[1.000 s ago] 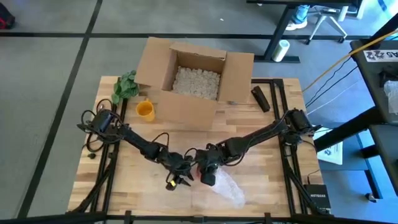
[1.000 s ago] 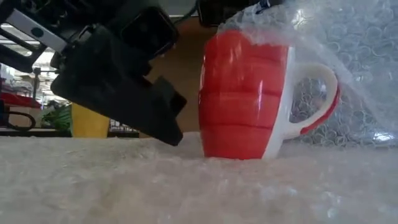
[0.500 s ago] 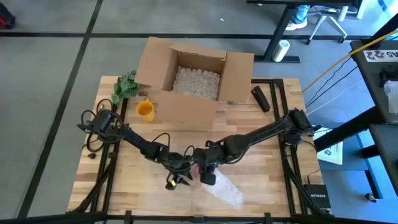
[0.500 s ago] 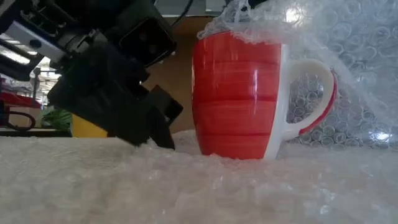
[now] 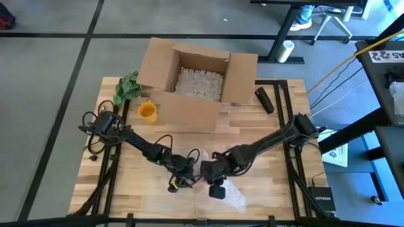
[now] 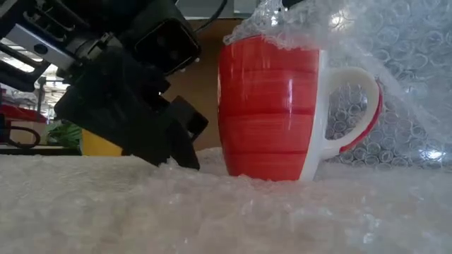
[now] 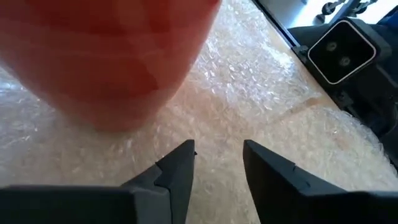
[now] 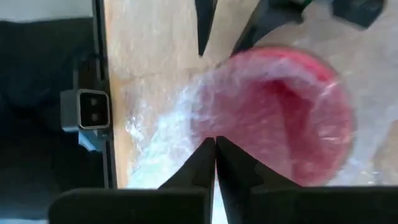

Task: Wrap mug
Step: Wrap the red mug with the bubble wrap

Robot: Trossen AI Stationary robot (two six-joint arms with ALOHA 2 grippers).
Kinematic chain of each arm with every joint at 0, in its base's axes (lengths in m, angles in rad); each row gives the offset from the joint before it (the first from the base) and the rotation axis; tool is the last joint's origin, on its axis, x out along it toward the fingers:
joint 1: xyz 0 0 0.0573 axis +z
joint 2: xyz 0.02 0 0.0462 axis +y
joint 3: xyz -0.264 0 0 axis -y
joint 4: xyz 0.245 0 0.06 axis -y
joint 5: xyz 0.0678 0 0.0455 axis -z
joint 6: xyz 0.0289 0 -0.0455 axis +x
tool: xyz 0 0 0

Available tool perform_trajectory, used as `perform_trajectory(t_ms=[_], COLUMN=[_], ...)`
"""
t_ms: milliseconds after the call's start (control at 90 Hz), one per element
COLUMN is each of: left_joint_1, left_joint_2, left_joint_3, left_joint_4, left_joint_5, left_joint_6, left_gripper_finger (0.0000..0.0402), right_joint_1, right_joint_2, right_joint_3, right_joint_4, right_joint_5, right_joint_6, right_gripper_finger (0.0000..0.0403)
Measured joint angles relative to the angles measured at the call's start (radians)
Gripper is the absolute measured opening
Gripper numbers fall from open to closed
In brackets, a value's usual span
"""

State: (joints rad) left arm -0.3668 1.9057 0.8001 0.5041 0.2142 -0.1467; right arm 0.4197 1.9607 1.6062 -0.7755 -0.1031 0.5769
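The red mug [image 6: 272,113] stands upright on the sheet of bubble wrap [image 6: 233,212] near the front edge of the wooden table [image 5: 126,157], its white handle [image 6: 357,106] turned away from my left gripper [image 7: 217,163]. I use the mug as my mark. My left gripper sits low on the wrap just beside the mug's base, on the side opposite the handle, its fingers [image 7: 177,171] spread a little with nothing between them, the tips close to the wrap. My right gripper [image 8: 215,144] is above the mug's mouth, fingers pressed together on a fold of bubble wrap that is drawn up and over the rim; through the film the mug's red interior shows. The wrap drapes down past the handle side. Well behind the mug, at the table's far side, stand an open cardboard box [image 5: 196,79] filled with packing peanuts [image 5: 199,82], a yellow cup [image 5: 147,111] and a green leafy thing [image 5: 128,87].
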Motion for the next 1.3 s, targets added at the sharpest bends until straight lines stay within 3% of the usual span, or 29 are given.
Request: perform_trajectory(t_ms=[467, 933, 1300], left_joint_1=[0.000, 0.001, 0.001], left_joint_2=[0.000, 0.000, 0.000], left_joint_3=[-0.001, -0.001, 0.000], left_joint_4=[-0.019, -0.022, -0.018], left_joint_5=[0.000, -0.011, -0.014], left_joint_6=[0.004, 0.017, 0.017], left_gripper_finger=[0.0121, 0.0121, 0.0121], right_joint_1=[-0.075, -0.073, -0.073], right_joint_2=[0.171, 0.174, 0.182], right_joint_3=[0.005, 0.022, 0.173], right_joint_4=[0.169, 0.156, -0.017], right_joint_5=[-0.177, -0.158, -0.003], right_joint_6=[-0.089, -0.090, -0.154], right_gripper_finger=[0.0000, 0.0000, 0.0000])
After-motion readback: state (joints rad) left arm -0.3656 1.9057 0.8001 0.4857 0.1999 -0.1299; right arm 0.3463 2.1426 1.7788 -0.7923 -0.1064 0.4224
